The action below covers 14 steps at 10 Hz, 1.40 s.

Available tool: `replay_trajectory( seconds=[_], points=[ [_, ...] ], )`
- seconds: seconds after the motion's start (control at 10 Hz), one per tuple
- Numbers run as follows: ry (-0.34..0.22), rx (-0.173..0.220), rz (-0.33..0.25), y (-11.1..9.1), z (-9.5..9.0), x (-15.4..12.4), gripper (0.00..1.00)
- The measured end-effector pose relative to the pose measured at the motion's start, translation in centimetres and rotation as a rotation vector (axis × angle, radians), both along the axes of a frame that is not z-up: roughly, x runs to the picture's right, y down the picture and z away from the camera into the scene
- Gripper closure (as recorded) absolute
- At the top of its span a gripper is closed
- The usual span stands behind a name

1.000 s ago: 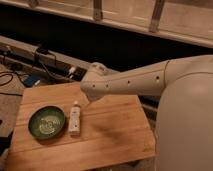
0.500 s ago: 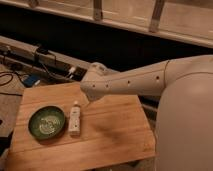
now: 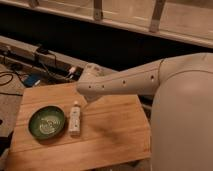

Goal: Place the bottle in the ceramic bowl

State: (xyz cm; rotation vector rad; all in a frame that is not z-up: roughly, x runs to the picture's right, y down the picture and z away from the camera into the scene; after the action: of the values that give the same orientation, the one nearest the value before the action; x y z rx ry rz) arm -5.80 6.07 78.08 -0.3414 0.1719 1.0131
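The slim whitish bottle (image 3: 75, 118) lies on the wooden table (image 3: 110, 135), cap pointing away, just right of the ceramic bowl (image 3: 47, 122). The bowl is round and dark green with a paler speckled centre, and nothing lies in it. My white arm reaches in from the right, and its wrist end sits above and just right of the bottle. The gripper (image 3: 90, 98) points down behind the wrist housing, well above the bottle's cap end.
Cables and a power strip (image 3: 42, 57) run along the floor behind the table. A dark wall and a railing stand at the back. My large white arm body (image 3: 182, 115) fills the right side, over the table's right edge.
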Motion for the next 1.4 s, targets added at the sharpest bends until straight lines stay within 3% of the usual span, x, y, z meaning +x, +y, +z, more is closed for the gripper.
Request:
replay_trajectory(
  seconds=[0.4, 0.7, 1.0, 1.4],
  points=[
    [0.013, -0.001, -0.015, -0.1, -0.1, 0.0, 0.20],
    [0.080, 0.007, -0.096, 0.2, -0.5, -3.8, 0.20],
    [0.120, -0.016, -0.130, 1.2, 0.0, -5.9, 0.20],
    [0.107, -0.061, -0.107, 3.1, 1.6, -6.8, 0.20]
  ],
)
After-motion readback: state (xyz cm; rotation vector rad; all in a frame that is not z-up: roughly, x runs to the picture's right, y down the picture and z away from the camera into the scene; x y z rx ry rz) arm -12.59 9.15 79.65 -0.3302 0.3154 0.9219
